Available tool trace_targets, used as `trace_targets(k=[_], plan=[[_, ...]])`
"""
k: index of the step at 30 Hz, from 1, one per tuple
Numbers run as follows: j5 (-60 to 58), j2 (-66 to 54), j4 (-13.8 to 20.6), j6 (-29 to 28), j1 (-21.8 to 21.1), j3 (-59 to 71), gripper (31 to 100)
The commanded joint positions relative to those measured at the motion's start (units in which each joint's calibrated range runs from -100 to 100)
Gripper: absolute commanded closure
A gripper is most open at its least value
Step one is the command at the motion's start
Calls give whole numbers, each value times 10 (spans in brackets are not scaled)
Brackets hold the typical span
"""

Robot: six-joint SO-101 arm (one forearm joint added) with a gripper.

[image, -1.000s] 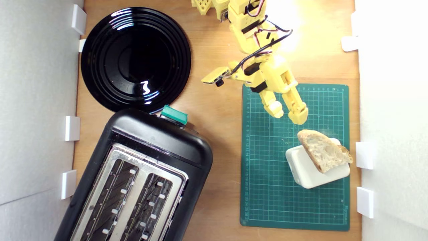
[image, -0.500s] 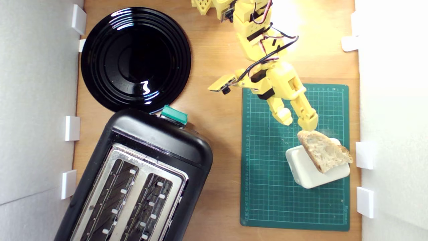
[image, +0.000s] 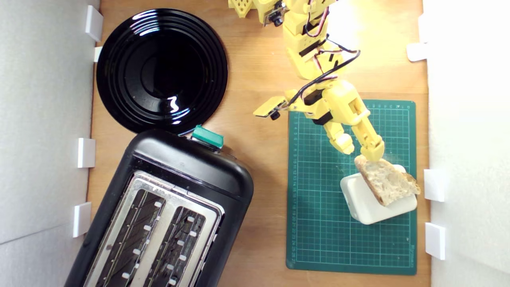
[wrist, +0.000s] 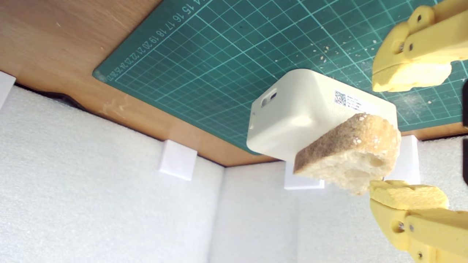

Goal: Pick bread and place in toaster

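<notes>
Fingers (wrist: 409, 78) apart beside bread (wrist: 351, 153); box (wrist: 299, 109) label unreadable.

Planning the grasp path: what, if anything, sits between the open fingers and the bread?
Nothing visible does. The gripper is open and the bread, propped on the cream box, has its near end right at the fingers. In the wrist view the bread's end, green mat and white wall show in the gap.
</notes>
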Motion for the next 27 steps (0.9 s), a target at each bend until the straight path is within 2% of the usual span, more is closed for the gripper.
trace_targets(k=[1, 27], plan=[[-20, 10, 1, -1, -8, -39, 447], [-19, 74, -6, 2, -25, -122, 453]])
